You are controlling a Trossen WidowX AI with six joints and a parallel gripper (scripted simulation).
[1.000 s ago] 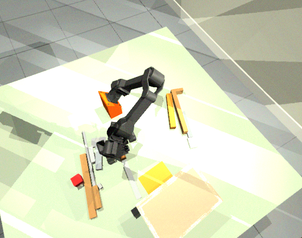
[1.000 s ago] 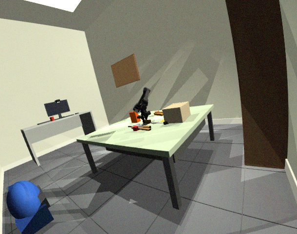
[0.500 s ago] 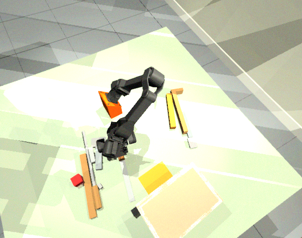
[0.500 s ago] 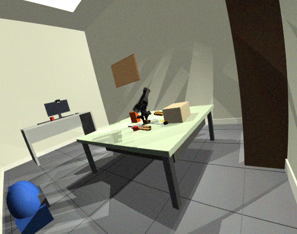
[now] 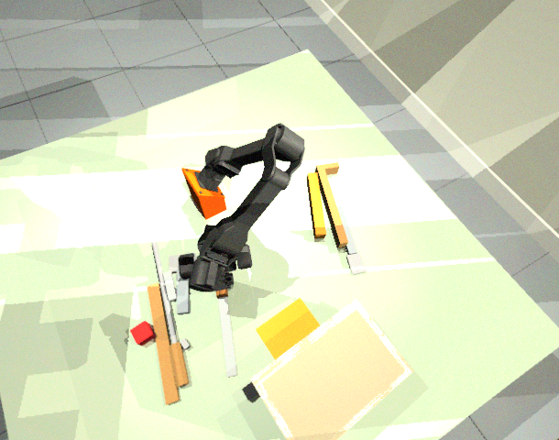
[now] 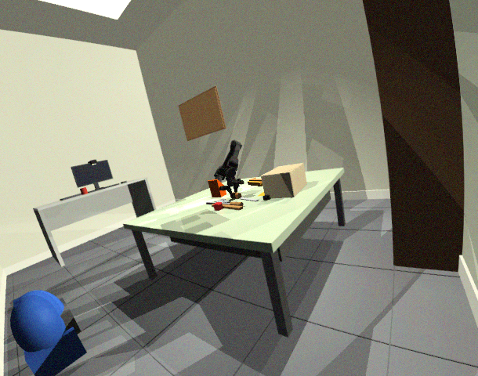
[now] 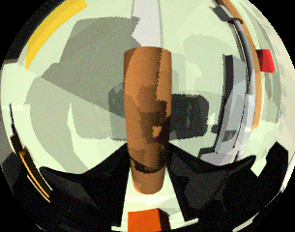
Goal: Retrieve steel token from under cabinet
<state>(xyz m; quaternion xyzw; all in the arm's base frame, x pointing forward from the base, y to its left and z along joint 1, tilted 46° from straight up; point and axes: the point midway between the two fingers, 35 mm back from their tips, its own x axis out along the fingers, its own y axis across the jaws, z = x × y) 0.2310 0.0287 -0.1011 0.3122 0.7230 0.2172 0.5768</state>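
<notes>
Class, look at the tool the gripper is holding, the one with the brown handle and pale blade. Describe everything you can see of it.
The tool is a long, thin stick with a brown, wood-like handle and a flat, pale grey blade. The gripper is shut on the handle end. The blade stretches away from the arm toward the cabinet, its tip near a small black block, beside the yellow marked area. Whether the blade rests on the table cannot be told.
</notes>
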